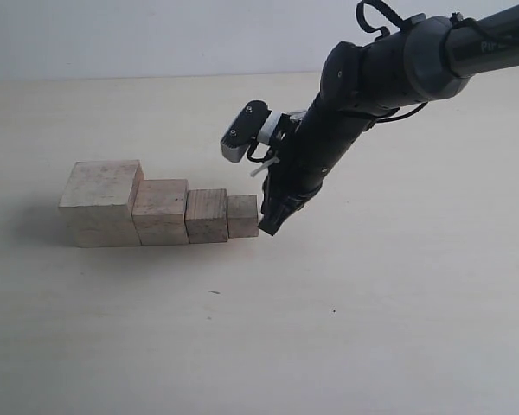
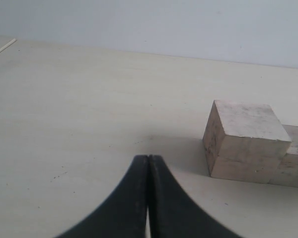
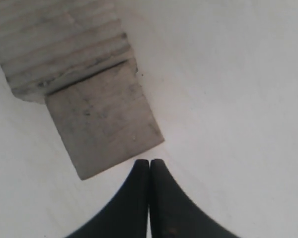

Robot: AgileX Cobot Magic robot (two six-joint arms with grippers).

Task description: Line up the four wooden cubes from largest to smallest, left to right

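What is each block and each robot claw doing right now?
largest cube: resting flat, left end of row
second cube: resting flat, against the largest
third cube: resting flat, against the second
smallest cube: resting flat, right end of row
right gripper: shut, empty, tip beside smallest cube
left gripper: shut, empty, held up away from the cubes

Right arm [image 1: 368, 82] glossy black, grey joint shell [image 1: 428, 56], white lettering [image 1: 500, 41] on upper link, black cable loop [image 1: 374, 12]. Grey-black camera module [image 1: 243, 131] and white wiring [image 1: 264, 166] just behind right gripper [image 1: 269, 228]. Left gripper [image 2: 148, 158] fingers [image 2: 131, 203] black, curved, tapered.
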